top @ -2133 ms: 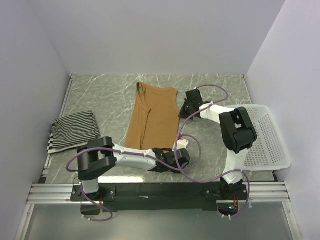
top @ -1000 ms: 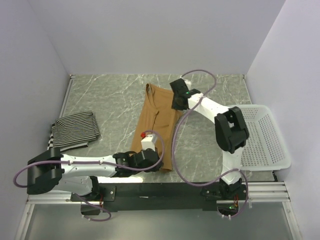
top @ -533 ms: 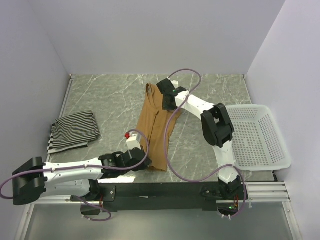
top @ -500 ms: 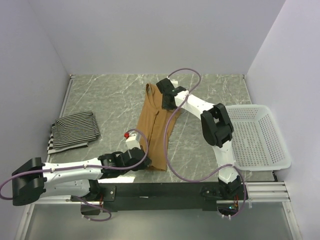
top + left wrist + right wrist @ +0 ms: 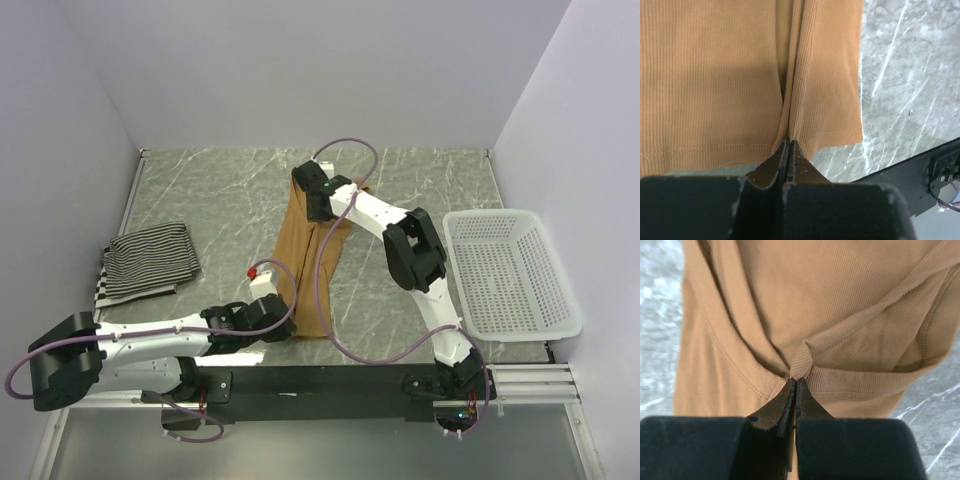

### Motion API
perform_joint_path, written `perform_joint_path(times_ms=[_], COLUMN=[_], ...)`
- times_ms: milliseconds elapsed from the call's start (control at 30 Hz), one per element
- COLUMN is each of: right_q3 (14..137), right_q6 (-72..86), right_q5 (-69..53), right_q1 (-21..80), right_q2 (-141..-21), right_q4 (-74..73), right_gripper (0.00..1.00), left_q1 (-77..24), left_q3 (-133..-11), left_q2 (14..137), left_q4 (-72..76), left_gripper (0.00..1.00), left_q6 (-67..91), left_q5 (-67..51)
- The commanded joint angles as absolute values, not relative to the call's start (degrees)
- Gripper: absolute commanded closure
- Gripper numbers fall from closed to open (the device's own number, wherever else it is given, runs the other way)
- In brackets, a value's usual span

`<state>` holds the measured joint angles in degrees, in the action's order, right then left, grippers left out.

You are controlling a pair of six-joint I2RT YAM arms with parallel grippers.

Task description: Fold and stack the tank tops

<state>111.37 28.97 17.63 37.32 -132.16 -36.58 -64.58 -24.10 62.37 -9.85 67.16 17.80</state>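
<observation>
Currently, the striped tank tops [image 5: 150, 262] are lying at far left. The left gripper [image 5: 788, 146], its arm stretching low along the table, is pinching the tan tank top [image 5: 297, 250] at its near hem. The right gripper [image 5: 795, 385], its arm reaching forward and leftward, is clamping the far neckline.

Plain pale walls on three sides: back wall [image 5: 320, 70], left wall [image 5: 50, 150], right wall [image 5: 590, 120]. The worktop [image 5: 215, 190] is grey-green marble-look with pale veins. A black bar [image 5: 330, 383] and silver rails [image 5: 100, 385] run along its near edge. The light's soft and even.
</observation>
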Motion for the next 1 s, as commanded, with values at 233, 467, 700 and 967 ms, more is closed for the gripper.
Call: perform_joint_path(times_ms=[233, 467, 700, 967], right_q3=[109.07, 108.55, 100.03, 91.77], right_q6=[24.88, 24.26, 27.24, 28.39], right_q5=[20.13, 20.74, 21.8, 15.65], right_q1=[37.09, 36.13, 32.88, 29.09], right_q2=[-128.85, -122.35, -113.31, -113.81], right_q4=[-33.23, -33.31, -32.43, -28.58], right_gripper=[0.62, 0.56, 0.56, 0.56], left_q1=[-63.46, -62.75, -62.75, -64.42], left_q3=[-26.8, -32.34, -39.81, -39.12], left_q2=[59.94, 56.34, 56.24, 68.89], left_q4=[-14.85, -22.67, -24.79, -12.58], left_gripper=[0.84, 0.58, 0.64, 0.75], left_q6=[65.83, 63.46, 59.68, 57.3], left_q5=[17.4, 20.47, 18.99, 10.2])
